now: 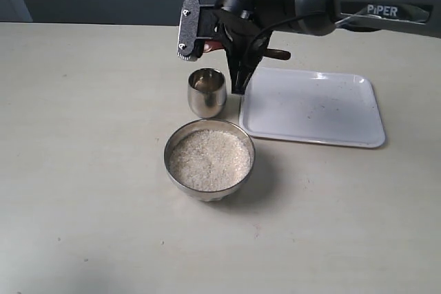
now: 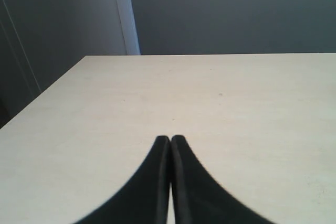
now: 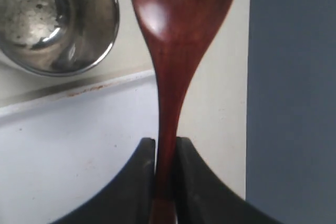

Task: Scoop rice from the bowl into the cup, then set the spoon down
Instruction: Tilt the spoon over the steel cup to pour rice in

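The steel bowl sits mid-table, filled with white rice. Just behind it stands the small steel cup, which the right wrist view shows again with only a few grains at its bottom. My right gripper hovers to the right of the cup, shut on the thin handle of the reddish-brown spoon. No rice shows on the visible face of the scoop. In the exterior view only a red bit of the spoon and the end of its handle peek out. My left gripper is shut with nothing in it, over bare table, outside the exterior view.
A white rectangular tray lies right of the cup, under the right arm, with a few specks on it; its edge runs beside the cup. The table's far edge and a dark wall lie behind.
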### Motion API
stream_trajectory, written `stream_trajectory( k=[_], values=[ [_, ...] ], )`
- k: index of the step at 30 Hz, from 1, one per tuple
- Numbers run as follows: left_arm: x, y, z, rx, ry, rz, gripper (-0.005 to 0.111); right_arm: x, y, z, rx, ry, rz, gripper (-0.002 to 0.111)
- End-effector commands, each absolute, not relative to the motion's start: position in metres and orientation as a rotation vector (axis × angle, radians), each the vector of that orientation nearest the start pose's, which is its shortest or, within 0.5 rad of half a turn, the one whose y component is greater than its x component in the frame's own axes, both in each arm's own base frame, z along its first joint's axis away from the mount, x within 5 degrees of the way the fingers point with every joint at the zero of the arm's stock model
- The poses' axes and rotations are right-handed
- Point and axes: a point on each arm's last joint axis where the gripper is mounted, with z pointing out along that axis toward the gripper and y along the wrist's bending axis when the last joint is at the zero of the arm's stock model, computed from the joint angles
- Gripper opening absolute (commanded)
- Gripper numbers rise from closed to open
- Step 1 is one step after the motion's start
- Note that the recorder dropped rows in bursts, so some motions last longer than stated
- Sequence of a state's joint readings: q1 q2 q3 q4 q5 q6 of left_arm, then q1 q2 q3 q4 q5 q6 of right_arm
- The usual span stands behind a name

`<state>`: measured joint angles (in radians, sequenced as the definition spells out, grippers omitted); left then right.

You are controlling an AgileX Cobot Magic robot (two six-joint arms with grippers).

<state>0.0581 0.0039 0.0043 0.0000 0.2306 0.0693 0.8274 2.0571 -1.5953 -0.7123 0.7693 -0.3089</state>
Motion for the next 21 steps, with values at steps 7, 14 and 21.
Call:
stream_trajectory(
  k=[7,14,21],
  values=[
    [0.056,0.003,0.193,0.009,1.702,0.092,0.0,0.328,0.285,0.179,-1.832,1.798,-0.802,-0.001],
    [0.056,0.003,0.193,0.009,1.702,0.092,0.0,0.327,0.288,0.186,-1.774,1.778,-0.785,-0.001],
    [0.056,0.003,0.193,0.009,1.702,0.092,0.0,0.324,0.291,0.188,-1.741,1.761,-0.833,-0.001]
  ],
)
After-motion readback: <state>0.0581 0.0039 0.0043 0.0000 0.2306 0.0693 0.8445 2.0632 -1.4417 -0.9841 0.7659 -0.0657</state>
